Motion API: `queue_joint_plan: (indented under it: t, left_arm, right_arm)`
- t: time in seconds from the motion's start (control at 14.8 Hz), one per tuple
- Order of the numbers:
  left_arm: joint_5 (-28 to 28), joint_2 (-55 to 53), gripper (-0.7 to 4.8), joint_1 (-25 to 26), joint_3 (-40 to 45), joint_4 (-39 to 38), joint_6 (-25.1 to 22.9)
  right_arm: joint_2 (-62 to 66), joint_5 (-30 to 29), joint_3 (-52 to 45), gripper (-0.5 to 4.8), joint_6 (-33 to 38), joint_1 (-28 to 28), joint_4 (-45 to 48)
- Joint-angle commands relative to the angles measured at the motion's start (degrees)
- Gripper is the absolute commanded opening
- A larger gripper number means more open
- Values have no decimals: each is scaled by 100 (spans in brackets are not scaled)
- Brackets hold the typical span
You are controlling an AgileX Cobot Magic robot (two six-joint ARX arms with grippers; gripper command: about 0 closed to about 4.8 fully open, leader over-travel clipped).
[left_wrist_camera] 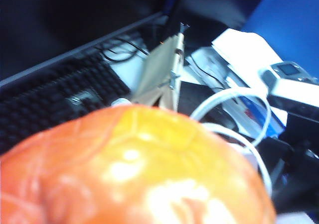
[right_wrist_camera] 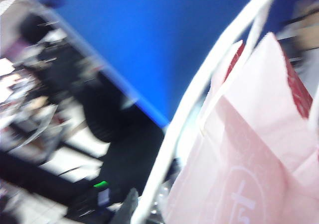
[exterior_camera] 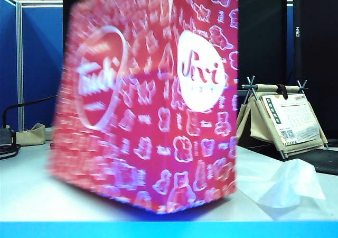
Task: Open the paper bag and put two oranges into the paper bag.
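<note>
Paper bag (exterior_camera: 153, 106): tall magenta-red paper bag printed with white outline teddy bears and two round white logos, standing on the white table (exterior_camera: 31, 195) close to the exterior camera, motion-blurred and leaning a little. It hides both arms there.

Left gripper: not itself visible in its wrist view. Directly under its camera sits a round orange-red fruit with wrinkled glossy skin (left_wrist_camera: 134, 169), filling the near field. The jaws appear parted about as wide as this orange, which is apparently held between them, though the fingers themselves cannot be seen. Beyond the fruit curve the white rounded bag handles (left_wrist_camera: 234, 109).

Right gripper: its fingers are also out of frame; they are pressed together, on what cannot be told. Just beside its camera runs a white handle (right_wrist_camera: 199, 94) and the pale pink inner face of the bag (right_wrist_camera: 249, 149), so it is at the bag's rim.

Step in hand, judged: holding the mouth wide while the orange goes in. Paper is thin and creases; pull steadily, not sharply, lest the handle tears or the bag topples. Release the waxy, slippery fruit low inside.

Right of the bag: crumpled white translucent tissue sheet (exterior_camera: 288, 182); desk calendar on a folding stand (exterior_camera: 290, 119).
</note>
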State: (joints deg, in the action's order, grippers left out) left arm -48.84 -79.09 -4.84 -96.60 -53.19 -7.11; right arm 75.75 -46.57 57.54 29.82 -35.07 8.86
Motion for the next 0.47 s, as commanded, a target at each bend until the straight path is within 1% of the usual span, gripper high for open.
queue_joint_plan:
  t: [0.07,0.13,0.2,0.4,0.47]
  left_arm:
    - [-920,-396,-6,4,-22,-39,-39]
    - [-955,-623,-6,2,-20,-295,-59]
    - [-1010,-664,-6,-7,-22,-376,-131]
    - [-1152,-678,-6,-122,-24,-417,-146]
    - [-1290,-678,-6,-140,-24,-426,-144]
  right_arm:
    - [-39,-903,70,-5,195,-9,205]
    - [-44,-1019,306,-5,210,-11,127]
    - [-42,-1019,424,-5,210,-11,127]
    - [-31,-1019,837,-5,175,-4,122]
    - [-28,-1016,953,-5,166,-4,129]
